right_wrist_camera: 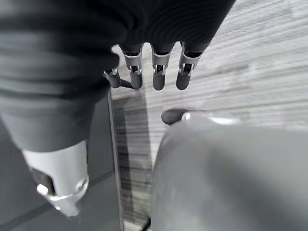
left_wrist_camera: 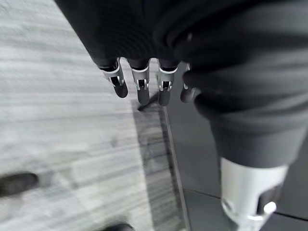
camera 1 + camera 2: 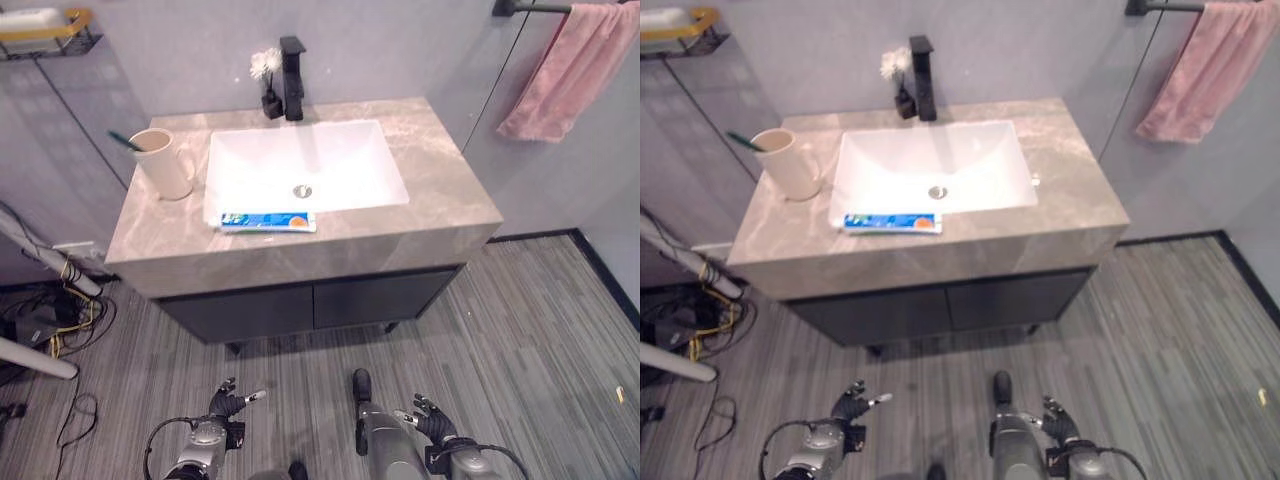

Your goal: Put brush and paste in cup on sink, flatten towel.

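Pink towel (image 3: 565, 70) on wall rail (image 3: 530, 8)

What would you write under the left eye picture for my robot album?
Toothpaste lies on the counter beside the sink, a cup holds a brush, and a crumpled pink towel hangs on the rail.

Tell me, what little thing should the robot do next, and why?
Probably lift the left hand toward the toothpaste. The tube lies flat on the counter at the sink's front edge, not yet in the cup, where a brush handle already pokes out. Both hands hang low over the floor, the left hand too, fingers relaxed and holding nothing.
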You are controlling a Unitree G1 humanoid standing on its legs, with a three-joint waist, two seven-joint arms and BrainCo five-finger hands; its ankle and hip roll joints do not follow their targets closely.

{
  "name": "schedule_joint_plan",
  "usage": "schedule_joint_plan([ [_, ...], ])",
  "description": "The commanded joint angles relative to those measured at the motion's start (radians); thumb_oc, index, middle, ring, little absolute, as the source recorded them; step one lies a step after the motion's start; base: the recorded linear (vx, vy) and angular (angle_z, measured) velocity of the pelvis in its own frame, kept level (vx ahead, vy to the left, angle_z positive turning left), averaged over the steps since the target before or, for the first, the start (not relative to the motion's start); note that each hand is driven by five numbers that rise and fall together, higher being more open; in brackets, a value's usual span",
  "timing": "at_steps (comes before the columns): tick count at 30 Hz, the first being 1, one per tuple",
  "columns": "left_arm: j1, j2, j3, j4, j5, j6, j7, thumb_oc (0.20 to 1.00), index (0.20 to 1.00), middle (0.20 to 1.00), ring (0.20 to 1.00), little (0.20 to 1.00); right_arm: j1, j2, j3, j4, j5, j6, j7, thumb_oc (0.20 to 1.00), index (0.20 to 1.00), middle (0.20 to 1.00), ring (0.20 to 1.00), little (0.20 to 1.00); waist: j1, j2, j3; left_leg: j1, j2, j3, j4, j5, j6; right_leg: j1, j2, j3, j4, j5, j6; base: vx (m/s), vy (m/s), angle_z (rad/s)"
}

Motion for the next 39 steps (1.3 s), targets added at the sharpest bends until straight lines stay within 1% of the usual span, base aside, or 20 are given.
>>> schedule_joint_plan([
  [1,-0.046,0.015,-0.013,-0.011,-0.004,-0.021,0.001,1.000,1.000,1.000,1.000,1.000,-0.046,-0.028,-0.005,-0.044,0.004,-0.024,-0.015,1.000,1.000,1.000,1.000,1.000,-0.014,0.016,-0.018,-0.004,-0.063,0.037,0.056,0.052,0.018,0.007,0.050,-0.001,-0.031,0.147,-0.025,0.21,-0.137,0.60],
  [2,-0.041,0.014,-0.009,-0.015,-0.022,-0.020,0.001,1.000,1.000,1.000,1.000,1.000,-0.046,-0.032,0.009,-0.045,-0.011,-0.018,-0.006,1.000,1.000,1.000,1.000,1.000,-0.014,0.015,-0.032,0.012,-0.045,0.024,0.047,0.062,0.004,0.018,0.058,-0.023,-0.023,0.134,-0.035,0.18,-0.129,0.27],
  [5,-0.042,0.016,-0.017,-0.028,-0.031,-0.019,0.003,1.000,1.000,1.000,1.000,1.000,-0.060,-0.038,0.024,-0.047,-0.031,-0.010,-0.004,1.000,1.000,1.000,1.000,1.000,-0.012,0.017,-0.038,0.016,-0.025,0.014,0.032,0.073,-0.012,0.022,0.068,-0.045,-0.021,0.113,-0.051,0.14,-0.116,0.26],
  [6,-0.042,0.016,-0.017,-0.028,-0.031,-0.019,0.003,1.000,1.000,1.000,1.000,1.000,-0.060,-0.038,0.024,-0.047,-0.031,-0.010,-0.004,1.000,1.000,1.000,1.000,1.000,-0.012,0.017,-0.038,0.016,-0.025,0.014,0.032,0.073,-0.012,0.023,0.068,-0.045,-0.021,0.113,-0.051,0.10,-0.104,0.30],
  [12,-0.033,0.021,-0.031,-0.040,-0.027,-0.019,0.002,1.000,1.000,1.000,1.000,1.000,-0.074,-0.050,0.038,-0.059,-0.065,-0.009,-0.011,1.000,1.000,1.000,1.000,1.000,-0.014,0.031,-0.049,0.041,0.026,0.012,-0.023,0.090,-0.036,0.017,0.096,-0.072,0.005,0.064,-0.091,0.11,-0.091,0.16],
  [22,-0.023,0.034,-0.034,-0.044,-0.010,-0.021,0.003,1.000,1.000,1.000,1.000,1.000,-0.051,-0.061,0.036,-0.071,-0.109,-0.013,-0.029,1.000,1.000,1.000,1.000,1.000,-0.033,0.053,-0.060,0.057,0.060,0.023,-0.032,0.101,-0.059,0.022,0.130,-0.084,0.040,0.017,-0.131,0.06,-0.050,0.06],
  [24,-0.030,0.037,-0.036,-0.035,0.002,-0.019,0.001,1.000,1.000,1.000,1.000,1.000,-0.041,-0.069,0.033,-0.063,-0.119,-0.015,-0.029,1.000,1.000,1.000,1.000,1.000,-0.042,0.053,-0.063,0.045,0.064,0.035,0.012,0.118,-0.068,0.040,0.138,-0.082,0.030,0.007,-0.148,0.07,-0.090,0.03],
  [25,-0.037,0.037,-0.038,-0.025,0.012,-0.018,-0.001,1.000,1.000,1.000,1.000,1.000,-0.035,-0.071,0.024,-0.046,-0.117,-0.014,-0.030,1.000,1.000,1.000,1.000,1.000,-0.052,0.049,-0.065,0.018,0.064,0.051,0.084,0.146,-0.079,0.063,0.140,-0.077,0.008,0.005,-0.163,0.05,-0.176,0.07],
  [26,-0.072,0.038,-0.060,-0.021,0.020,-0.018,-0.005,1.000,1.000,1.000,1.000,1.000,-0.041,-0.086,0.000,0.011,-0.111,-0.016,-0.044,1.000,1.000,1.000,1.000,1.000,-0.056,0.016,-0.044,-0.123,0.045,0.083,0.352,0.179,-0.102,0.099,0.112,-0.067,-0.019,-0.003,-0.203,0.01,-0.162,0.14],
  [27,-0.086,0.037,-0.066,-0.022,0.019,-0.018,-0.006,1.000,1.000,1.000,1.000,1.000,-0.051,-0.092,-0.007,0.039,-0.109,-0.020,-0.051,1.000,1.000,1.000,1.000,1.000,-0.052,0.012,-0.033,-0.170,0.039,0.089,0.406,0.175,-0.108,0.104,0.106,-0.064,-0.022,-0.003,-0.207,-0.01,-0.145,0.44],
  [28,-0.100,0.036,-0.069,-0.015,0.020,-0.017,-0.005,1.000,1.000,1.000,1.000,1.000,-0.063,-0.099,-0.012,0.068,-0.115,-0.020,-0.060,1.000,1.000,1.000,1.000,1.000,-0.055,0.007,-0.026,-0.188,0.047,0.115,0.436,0.168,-0.102,0.108,0.102,-0.060,-0.019,-0.002,-0.206,0.02,-0.034,0.66],
  [30,-0.133,0.026,-0.081,-0.009,0.016,-0.013,-0.002,1.000,1.000,1.000,1.000,1.000,-0.071,-0.116,-0.034,0.136,-0.132,-0.020,-0.077,1.000,1.000,1.000,1.000,1.000,-0.067,0.010,-0.028,-0.224,0.130,0.232,0.342,0.147,-0.071,0.126,0.080,-0.066,-0.030,0.001,-0.189,0.10,0.062,0.25],
  [31,-0.141,0.018,-0.088,-0.010,0.011,-0.011,-0.008,1.000,1.000,1.000,1.000,1.000,-0.069,-0.127,-0.053,0.168,-0.134,-0.017,-0.085,1.000,1.000,1.000,1.000,1.000,-0.072,0.017,-0.031,-0.216,0.171,0.271,0.224,0.137,-0.055,0.152,0.060,-0.068,-0.045,0.000,-0.173,0.22,0.280,0.08],
  [32,-0.142,0.010,-0.108,-0.020,0.011,-0.017,-0.014,1.000,1.000,1.000,1.000,1.000,-0.053,-0.137,-0.081,0.189,-0.131,-0.017,-0.086,1.000,1.000,1.000,1.000,1.000,-0.063,0.035,-0.033,-0.231,0.194,0.250,0.008,0.197,-0.042,0.183,0.039,-0.057,-0.058,-0.008,-0.156,0.22,0.329,0.39],
  [34,-0.129,0.009,-0.132,-0.047,0.016,-0.023,-0.013,1.000,1.000,1.000,1.000,1.000,-0.051,-0.152,-0.091,0.215,-0.148,-0.016,-0.089,1.000,1.000,1.000,1.000,1.000,-0.045,0.058,-0.029,-0.301,0.238,0.213,-0.062,0.312,-0.042,0.196,0.030,-0.034,-0.047,-0.024,-0.166,0.16,0.290,0.49],
  [35,-0.112,0.011,-0.141,-0.075,0.012,-0.021,-0.014,1.000,1.000,1.000,1.000,1.000,-0.045,-0.157,-0.085,0.211,-0.159,-0.016,-0.086,1.000,1.000,1.000,1.000,1.000,-0.039,0.057,-0.020,-0.302,0.233,0.183,-0.016,0.293,-0.038,0.197,0.020,-0.022,-0.023,-0.037,-0.166,0.11,0.235,0.29],
  [36,-0.102,0.017,-0.139,-0.087,0.010,-0.016,-0.016,1.000,1.000,1.000,1.000,1.000,-0.058,-0.161,-0.067,0.216,-0.187,-0.012,-0.086,1.000,1.000,1.000,1.000,1.000,-0.018,0.058,-0.011,-0.293,0.201,0.136,0.017,0.264,-0.044,0.183,0.025,0.004,0.014,-0.035,-0.163,0.08,0.181,-0.14],
  [37,-0.099,0.020,-0.133,-0.081,0.016,-0.012,-0.014,1.000,1.000,1.000,1.000,1.000,-0.077,-0.156,-0.051,0.227,-0.209,-0.007,-0.093,1.000,1.000,1.000,1.000,1.000,-0.014,0.057,-0.016,-0.269,0.192,0.145,-0.005,0.236,-0.043,0.180,0.027,0.006,0.016,-0.016,-0.154,0.06,0.205,-1.06],
  [38,-0.091,0.026,-0.121,-0.077,0.019,-0.012,-0.013,1.000,1.000,1.000,1.000,1.000,-0.086,-0.150,-0.041,0.218,-0.227,-0.009,-0.100,1.000,1.000,1.000,1.000,1.000,-0.011,0.057,-0.019,-0.244,0.179,0.173,-0.023,0.213,-0.042,0.181,0.014,0.012,0.003,0.009,-0.131,0.07,0.205,-1.46],
  [39,-0.077,0.030,-0.111,-0.082,0.015,-0.013,-0.016,1.000,1.000,1.000,1.000,1.000,-0.085,-0.144,-0.045,0.207,-0.220,-0.009,-0.098,1.000,1.000,1.000,1.000,1.000,-0.003,0.060,-0.027,-0.222,0.173,0.190,-0.040,0.207,-0.039,0.186,0.010,0.018,-0.015,0.014,-0.119,0.08,0.239,-1.48],
])
